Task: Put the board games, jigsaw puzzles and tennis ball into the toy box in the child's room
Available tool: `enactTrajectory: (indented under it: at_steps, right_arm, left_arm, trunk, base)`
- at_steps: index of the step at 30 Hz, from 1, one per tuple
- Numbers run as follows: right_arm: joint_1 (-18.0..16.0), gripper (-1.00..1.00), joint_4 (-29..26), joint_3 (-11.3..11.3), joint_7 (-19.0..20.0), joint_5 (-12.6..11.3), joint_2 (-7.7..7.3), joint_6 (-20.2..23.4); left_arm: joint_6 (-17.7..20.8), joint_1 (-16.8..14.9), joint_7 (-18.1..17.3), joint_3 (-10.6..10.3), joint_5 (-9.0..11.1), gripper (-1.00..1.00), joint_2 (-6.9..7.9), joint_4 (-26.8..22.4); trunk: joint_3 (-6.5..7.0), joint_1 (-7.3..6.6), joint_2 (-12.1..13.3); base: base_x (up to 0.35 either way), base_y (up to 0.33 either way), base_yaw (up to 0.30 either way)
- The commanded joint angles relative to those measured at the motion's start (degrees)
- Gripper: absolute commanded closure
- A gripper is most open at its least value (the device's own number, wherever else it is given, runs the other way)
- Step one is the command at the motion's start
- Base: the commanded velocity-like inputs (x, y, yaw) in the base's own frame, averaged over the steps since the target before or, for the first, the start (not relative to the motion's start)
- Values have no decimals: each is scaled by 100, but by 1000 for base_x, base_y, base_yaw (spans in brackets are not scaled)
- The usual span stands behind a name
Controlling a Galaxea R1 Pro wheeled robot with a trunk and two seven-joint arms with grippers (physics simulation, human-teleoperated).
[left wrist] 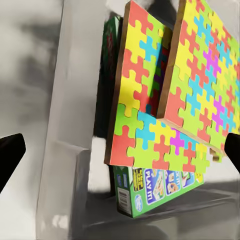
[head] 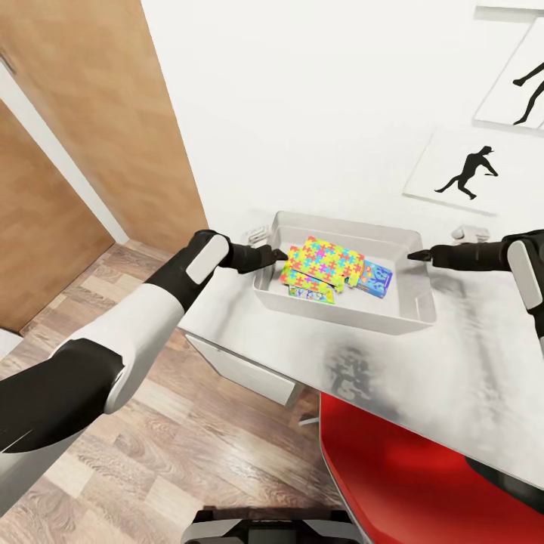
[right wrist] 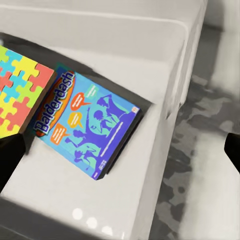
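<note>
Left gripper hovers at the toy box rim, fingers spread; right gripper hovers at the opposite rim, fingers also apart. Inside the tub, 2 jigsaw puzzles overlap a green-edged board game, with a blue board game just beside them.

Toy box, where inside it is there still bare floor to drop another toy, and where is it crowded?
Inside the toy box, bare floor lies between the blue board game and the wall by the right gripper, and along the far wall. The side near the left gripper is crowded: two jigsaw puzzles piled over a green-edged board game.
</note>
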Motion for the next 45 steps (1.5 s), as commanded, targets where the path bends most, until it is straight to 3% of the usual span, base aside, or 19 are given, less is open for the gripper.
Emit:
enactTrajectory:
  at_steps: [1, 8, 11, 14, 16, 17, 21, 23, 24, 28, 36, 45]
  right_arm:
    - [-5, -100, -36, 10, 18, 8, -10, 18]
    - [6, -100, -165, 9, 25, -24, -22, 18]
    - [37, -100, -405, 5, 38, -83, -43, 18]
    - [221, -100, -910, -44, 47, -213, -184, 18]
    - [414, -100, -1344, -162, 50, -361, -313, 18]
    - [632, -100, -1774, -342, 51, -546, -406, 18]
    - [964, -100, -2295, -672, 48, -783, -491, 18]
    - [1133, -100, -2512, -903, 49, -890, -523, 18]
    - [1133, -100, -2512, -903, 49, -890, -523, 18]
    - [1319, -100, -2769, -1218, 52, -1086, -558, 18]
    - [1471, -100, -2921, -1402, 47, -1412, -586, 18]
    - [1523, -100, -2952, -1448, 45, -1512, -598, 18]
  left_arm:
    - [13, -4, 43, -21, 56, -100, 7, -46]
    - [48, 44, 62, -21, 56, -100, 27, -400]
    - [127, 131, 88, -8, 53, -100, 66, -816]
    - [220, 249, 123, 3, 67, -100, 114, -1339]
    - [266, 342, 162, 7, 84, -100, 136, -1737]
    - [307, 457, 238, 14, 98, -100, 146, -2160]
    - [365, 613, 443, 48, 133, -100, 152, -2773]
    - [415, 703, 618, 98, 208, -100, 157, -3152]
    - [415, 703, 618, 98, 208, -100, 157, -3152]
    - [493, 922, 959, 251, 558, -100, 166, -3725]
    - [559, 1126, 1469, 420, 1019, -100, 175, -4349]
    - [582, 1166, 1675, 453, 1130, -100, 168, -4567]
  trunk:
    - [-9, 3, -10]
    - [-9, 3, -10]
    - [-9, 3, -10]
    - [-9, 3, -10]
    - [-9, 3, -10]
    - [-9, 3, -10]
    - [-9, 3, -10]
    - [-9, 3, -10]
    - [-9, 3, -10]
    - [-9, 3, -10]
    - [-7, 3, -10]
    - [-2, 3, -10]
  base:
    - [0, 0, 0]
    - [0, 0, 0]
    - [0, 0, 0]
    - [0, 0, 0]
    - [0, 0, 0]
    - [0, 0, 0]
    - [0, 0, 0]
    - [0, 0, 0]
    - [0, 0, 0]
    - [0, 0, 0]
    - [0, 0, 0]
    - [0, 0, 0]
